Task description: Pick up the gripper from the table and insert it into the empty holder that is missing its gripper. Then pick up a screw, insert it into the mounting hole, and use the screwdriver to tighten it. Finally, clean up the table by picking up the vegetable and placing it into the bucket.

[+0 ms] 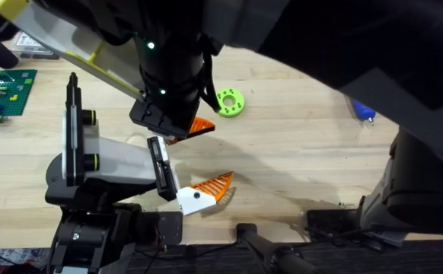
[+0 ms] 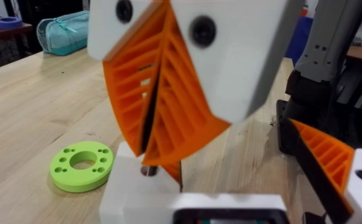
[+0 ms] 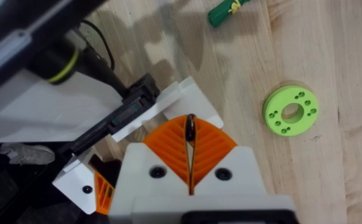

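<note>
— Orange wedge finger (image 1: pixel 200 125), where has it got to?

— It's over by the holder (image 1: pixel 107 164), at the far end of the black rail on the holder's front. The right gripper (image 3: pixel 190 124) is directly above it, so much of it is covered.

— Is it seated in the holder?

— I can't tell. It sits right against the rail's end, and the paler ribbed finger (image 1: pixel 210 186) with the white base is at the rail's near end.

— What's the right gripper doing?

— Its two orange pads are pressed together on a thin dark piece (image 3: pixel 190 129) that stands upright between them. The tip points down at a white block just below the pads. I can't tell whether it's a screw.

— And the rest of the tabletop (image 1: pixel 297 160)?

— A green ring (image 1: pixel 230 102) with small holes lies flat just beside the gripper, on the side away from the holder. A green vegetable (image 3: pixel 227 9) lies farther off on the wood, well apart from everything else.
</note>
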Motion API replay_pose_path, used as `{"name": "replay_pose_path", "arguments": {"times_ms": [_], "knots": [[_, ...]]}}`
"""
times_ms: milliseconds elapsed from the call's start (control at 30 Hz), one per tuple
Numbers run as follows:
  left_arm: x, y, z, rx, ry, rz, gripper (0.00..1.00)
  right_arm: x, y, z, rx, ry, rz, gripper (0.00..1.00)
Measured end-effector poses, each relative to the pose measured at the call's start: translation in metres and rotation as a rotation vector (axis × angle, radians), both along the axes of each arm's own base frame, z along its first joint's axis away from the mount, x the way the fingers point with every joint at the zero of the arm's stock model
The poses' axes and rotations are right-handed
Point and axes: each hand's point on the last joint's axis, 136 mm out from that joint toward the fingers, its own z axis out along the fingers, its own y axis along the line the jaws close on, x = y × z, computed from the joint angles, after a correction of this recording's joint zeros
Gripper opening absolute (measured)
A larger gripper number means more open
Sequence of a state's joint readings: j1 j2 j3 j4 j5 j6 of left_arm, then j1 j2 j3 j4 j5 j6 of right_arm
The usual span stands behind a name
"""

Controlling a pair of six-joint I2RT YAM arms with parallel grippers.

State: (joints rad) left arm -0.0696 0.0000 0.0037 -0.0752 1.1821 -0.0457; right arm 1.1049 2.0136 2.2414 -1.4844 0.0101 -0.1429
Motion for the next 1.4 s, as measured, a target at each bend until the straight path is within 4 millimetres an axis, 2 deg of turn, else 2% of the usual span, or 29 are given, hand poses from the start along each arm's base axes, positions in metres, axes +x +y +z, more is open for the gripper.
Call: {"name": "replay_pose_path", "arguments": {"times_ms": [1067, 1400], "knots": [[0.000, 0.000, -0.001, 0.001, 0.010, 0.000, 0.990, -0.002, -0.003, 0.000, -0.012, 0.006, 0.000, 0.009], [0.000, 0.000, -0.001, 0.001, 0.010, 0.000, 0.990, -0.002, -0.004, 0.019, 0.021, -0.011, 0.000, 0.009]]}}
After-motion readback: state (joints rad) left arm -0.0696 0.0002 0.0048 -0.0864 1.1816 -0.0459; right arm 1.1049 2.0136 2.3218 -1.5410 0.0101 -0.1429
